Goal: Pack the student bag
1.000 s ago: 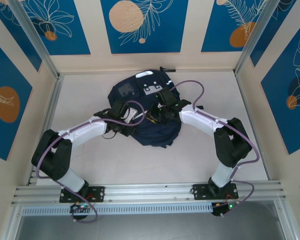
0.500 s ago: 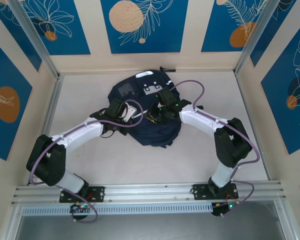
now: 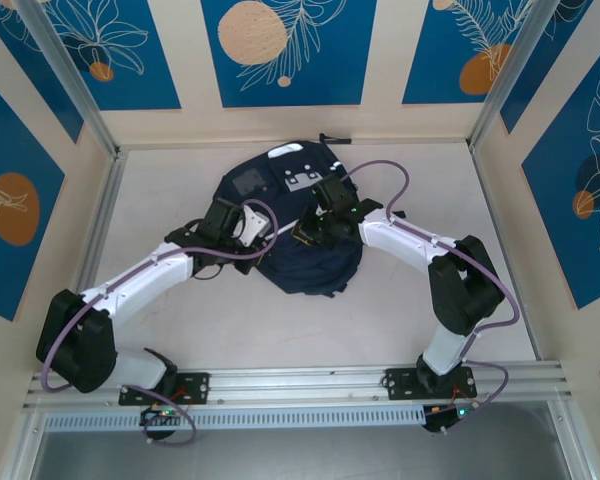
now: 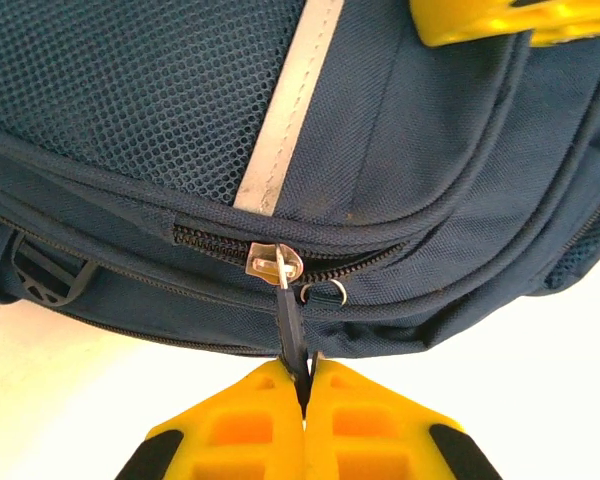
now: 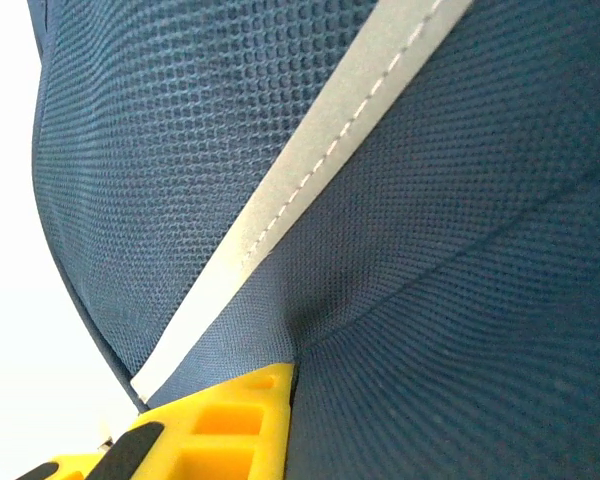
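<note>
pale beige table (image 3: 400, 300) with a plain top. the back wall (image 3: 380, 120) behind the table has blue panels (image 3: 285, 50) with white leaf drawings and orange circles. similar side panels (image 3: 10, 200) stand left and right of the table. a silver rail (image 3: 300, 380) runs along the table's near edge, and slanted metal posts (image 3: 70, 80) rise at its far corners.
</note>
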You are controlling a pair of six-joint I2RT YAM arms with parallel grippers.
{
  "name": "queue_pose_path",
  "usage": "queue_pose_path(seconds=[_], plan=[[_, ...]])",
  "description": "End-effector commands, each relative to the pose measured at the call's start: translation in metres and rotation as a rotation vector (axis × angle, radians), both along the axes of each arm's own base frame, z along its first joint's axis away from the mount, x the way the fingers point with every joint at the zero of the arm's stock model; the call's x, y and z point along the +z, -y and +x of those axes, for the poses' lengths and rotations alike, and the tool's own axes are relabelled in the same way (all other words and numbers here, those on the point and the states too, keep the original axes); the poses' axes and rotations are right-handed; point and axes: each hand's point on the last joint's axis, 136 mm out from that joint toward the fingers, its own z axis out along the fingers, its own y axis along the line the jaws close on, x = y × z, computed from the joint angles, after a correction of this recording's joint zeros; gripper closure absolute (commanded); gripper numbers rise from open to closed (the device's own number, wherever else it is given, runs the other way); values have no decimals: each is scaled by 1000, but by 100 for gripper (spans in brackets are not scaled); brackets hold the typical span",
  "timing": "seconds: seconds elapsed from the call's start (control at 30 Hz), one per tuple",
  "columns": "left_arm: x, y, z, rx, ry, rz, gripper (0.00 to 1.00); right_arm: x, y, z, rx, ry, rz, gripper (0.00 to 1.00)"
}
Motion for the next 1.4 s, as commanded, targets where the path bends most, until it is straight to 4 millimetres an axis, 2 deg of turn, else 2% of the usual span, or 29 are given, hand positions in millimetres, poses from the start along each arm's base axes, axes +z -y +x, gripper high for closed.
queue_pose_path(seconds=[0.0,0.2,0.4,0.57,0.83,0.93,1.03,1.1,1.23,1.37], plan=[[6,20,-36,-115,-90,-92,100,10,-5,8,-12,37,25,90],[8,39,-46,-176,-116,-138,100,10,-8,8,-10,32,33,91],[-6,33,-58,-163,-163,-47,100,11,-5,9,-23,33,21,91],[2,44,-65,-187,-164,-115,100,10,-7,8,-15,29,39,91],[17,88,-52,-212,-129,-271,100,13,-17,-3,5,-9,138,91],[18,97,-46,-191,-144,-308,100,14,-15,-8,-7,-26,166,90],[19,94,-39,-120,-163,-308,100,20,-5,-13,-15,-15,167,83],[20,89,-36,-82,-184,-313,91,24,4,-19,-14,0,153,77],[22,71,-34,-15,-214,-314,64,26,27,-37,-5,18,88,62],[30,47,-29,81,-209,-322,47,22,43,-56,34,30,-1,55]])
